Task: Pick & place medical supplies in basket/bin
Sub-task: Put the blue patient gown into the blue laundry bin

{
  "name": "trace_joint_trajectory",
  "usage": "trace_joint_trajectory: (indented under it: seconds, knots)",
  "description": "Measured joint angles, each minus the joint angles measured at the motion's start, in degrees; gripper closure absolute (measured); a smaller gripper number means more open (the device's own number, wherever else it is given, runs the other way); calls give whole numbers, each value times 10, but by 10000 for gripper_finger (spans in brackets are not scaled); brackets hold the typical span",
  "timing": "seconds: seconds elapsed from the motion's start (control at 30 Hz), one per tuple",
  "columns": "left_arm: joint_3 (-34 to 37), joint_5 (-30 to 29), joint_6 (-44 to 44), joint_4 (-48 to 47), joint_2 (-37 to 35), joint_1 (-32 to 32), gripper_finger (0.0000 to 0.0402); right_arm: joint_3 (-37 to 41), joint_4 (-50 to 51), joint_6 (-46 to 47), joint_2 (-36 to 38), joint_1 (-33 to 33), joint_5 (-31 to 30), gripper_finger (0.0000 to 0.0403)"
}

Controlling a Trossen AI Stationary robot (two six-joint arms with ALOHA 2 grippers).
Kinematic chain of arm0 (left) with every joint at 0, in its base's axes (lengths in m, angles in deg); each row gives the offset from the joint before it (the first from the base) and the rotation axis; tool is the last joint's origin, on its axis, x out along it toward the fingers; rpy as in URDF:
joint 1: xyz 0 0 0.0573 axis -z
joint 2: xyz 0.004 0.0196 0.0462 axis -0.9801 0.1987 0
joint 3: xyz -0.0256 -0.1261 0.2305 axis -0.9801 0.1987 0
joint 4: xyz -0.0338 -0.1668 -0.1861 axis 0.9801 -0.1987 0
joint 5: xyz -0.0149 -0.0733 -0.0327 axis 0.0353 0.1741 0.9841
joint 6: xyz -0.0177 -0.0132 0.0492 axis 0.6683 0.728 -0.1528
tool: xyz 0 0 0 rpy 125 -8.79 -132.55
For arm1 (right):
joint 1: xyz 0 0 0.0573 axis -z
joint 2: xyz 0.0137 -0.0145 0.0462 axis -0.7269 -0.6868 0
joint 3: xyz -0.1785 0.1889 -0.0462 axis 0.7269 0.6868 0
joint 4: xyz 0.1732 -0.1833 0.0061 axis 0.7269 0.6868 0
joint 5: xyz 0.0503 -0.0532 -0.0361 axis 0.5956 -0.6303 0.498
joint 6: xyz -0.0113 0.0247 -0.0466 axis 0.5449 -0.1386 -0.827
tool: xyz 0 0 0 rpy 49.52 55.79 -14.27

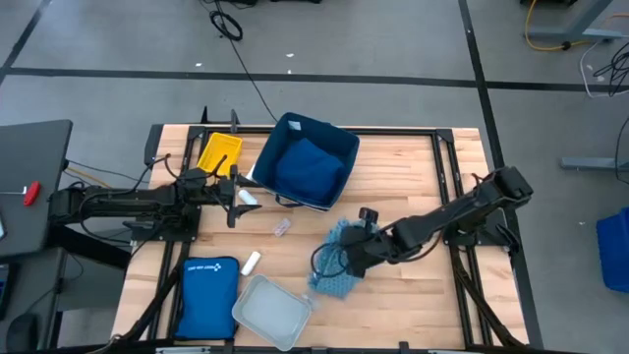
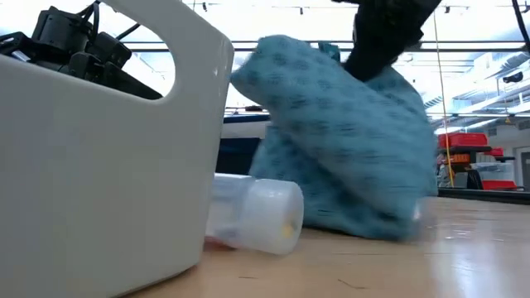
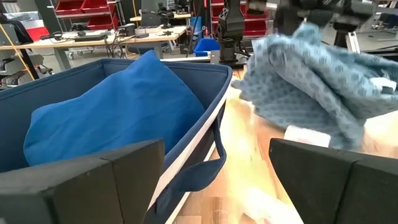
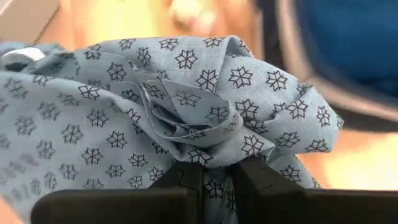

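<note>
My right gripper (image 1: 356, 243) is shut on the teal patterned cloth (image 1: 339, 264), bunched at the table's middle; the cloth also shows in the low view (image 2: 348, 141) and the right wrist view (image 4: 124, 106). My left gripper (image 1: 237, 194) is open and empty beside the navy bin (image 1: 339, 147), which holds the dark blue cloth bundle (image 3: 112, 112). A white vial (image 1: 249, 198) lies by its fingers. A small vial (image 1: 282, 228) and a white vial (image 1: 252, 262) lie on the table. My right gripper pinches a gathered fold of several layers at the top of the teal cloth (image 4: 214, 163) between its two fingers. The fingers come slanting down from the table's right. The cloth hangs bunched below them, its lower part (image 2: 373, 223) on the table.
A yellow bin (image 1: 218, 152) stands at the far left. A flat blue zip pouch (image 1: 208, 295) and the grey translucent tray (image 1: 273, 313) lie at the near edge. A clear vial (image 2: 261, 213) lies beside the tray's wall (image 2: 99, 182) in the low view.
</note>
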Motion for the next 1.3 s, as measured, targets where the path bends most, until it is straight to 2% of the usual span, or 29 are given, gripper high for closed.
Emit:
trace_joint_trajectory:
  seconds: [0.23,0.4,0.6,0.83,1.1,1.3]
  knots:
    - [0,0,0,2,0,0,110,0,-18,-34,25,-16,-84,361]
    - [0,0,0,2,0,0,110,-1,-80,-90,46,-30,-134,361]
    - [0,1,0,1,0,0,110,-2,-198,-224,49,-32,-186,361]
    - [0,2,0,1,0,0,110,-2,-334,-390,49,-2,-220,361]
    - [0,2,0,1,0,0,110,-2,-414,-476,49,88,-222,362]
    - [0,2,0,1,0,0,110,-2,-470,-488,49,178,-134,361]
